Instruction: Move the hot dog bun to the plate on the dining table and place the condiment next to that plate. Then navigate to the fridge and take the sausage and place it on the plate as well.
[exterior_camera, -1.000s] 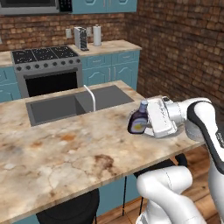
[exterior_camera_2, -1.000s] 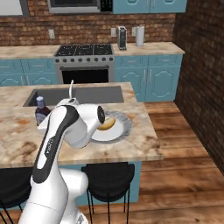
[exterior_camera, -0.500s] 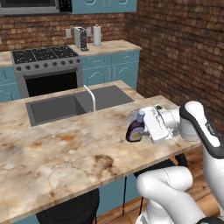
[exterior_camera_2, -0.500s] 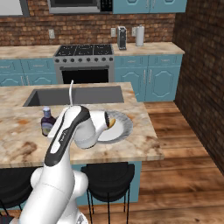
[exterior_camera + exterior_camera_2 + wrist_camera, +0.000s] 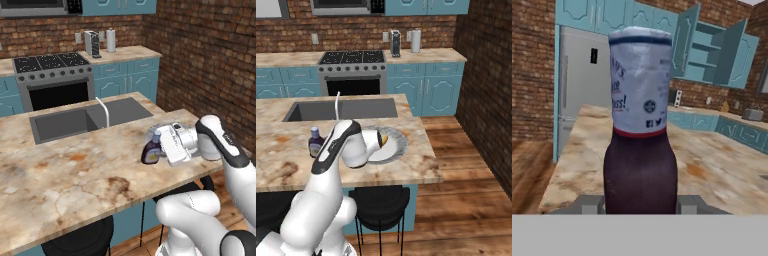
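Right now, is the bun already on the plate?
Yes, the right base view shows the bun lying on the grey-rimmed plate, partly hidden behind the arm.

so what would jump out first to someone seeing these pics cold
The dark condiment bottle looms close in the hand view, clamped between the fingers of the gripper. In the base views it sits low over the marbled dining table, in front of the sink and left of the grey-rimmed plate. The hot dog bun already lies on that plate, partly behind the white arm.

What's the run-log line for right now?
gripper: shut on condiment | condiment: upright over dining table, beside plate | bun: on plate
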Controlling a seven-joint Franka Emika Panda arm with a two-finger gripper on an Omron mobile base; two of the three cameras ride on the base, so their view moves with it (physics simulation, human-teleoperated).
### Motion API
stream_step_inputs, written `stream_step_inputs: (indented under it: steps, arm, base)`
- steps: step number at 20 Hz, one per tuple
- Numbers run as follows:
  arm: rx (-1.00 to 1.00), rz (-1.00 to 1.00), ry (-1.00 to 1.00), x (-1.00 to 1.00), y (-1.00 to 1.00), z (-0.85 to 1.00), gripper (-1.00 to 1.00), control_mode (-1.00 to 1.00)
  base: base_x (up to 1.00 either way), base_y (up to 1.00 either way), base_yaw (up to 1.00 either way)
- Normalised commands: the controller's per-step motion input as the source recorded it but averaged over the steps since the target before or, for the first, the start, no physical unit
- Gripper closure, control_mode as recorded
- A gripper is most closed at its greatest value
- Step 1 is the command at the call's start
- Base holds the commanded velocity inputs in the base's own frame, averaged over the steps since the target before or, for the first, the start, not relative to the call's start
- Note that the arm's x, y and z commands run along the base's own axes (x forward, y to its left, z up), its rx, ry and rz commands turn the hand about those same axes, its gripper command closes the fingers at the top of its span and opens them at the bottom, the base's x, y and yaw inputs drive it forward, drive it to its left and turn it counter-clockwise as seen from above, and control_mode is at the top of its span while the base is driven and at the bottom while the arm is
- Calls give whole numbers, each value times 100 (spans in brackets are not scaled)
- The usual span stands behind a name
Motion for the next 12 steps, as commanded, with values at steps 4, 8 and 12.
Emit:
stream_step_inputs:
  steps: [4, 8, 12]
  arm:
    - [-5, -3, 0, 36, 0, -13, 100, -100]
    - [0, -10, 0, 34, 0, -2, 100, -100]
    - [0, -10, 0, 28, 0, -9, 100, -100]
  base:
    - [0, 0, 0]
    - [0, 0, 0]
    - [0, 0, 0]
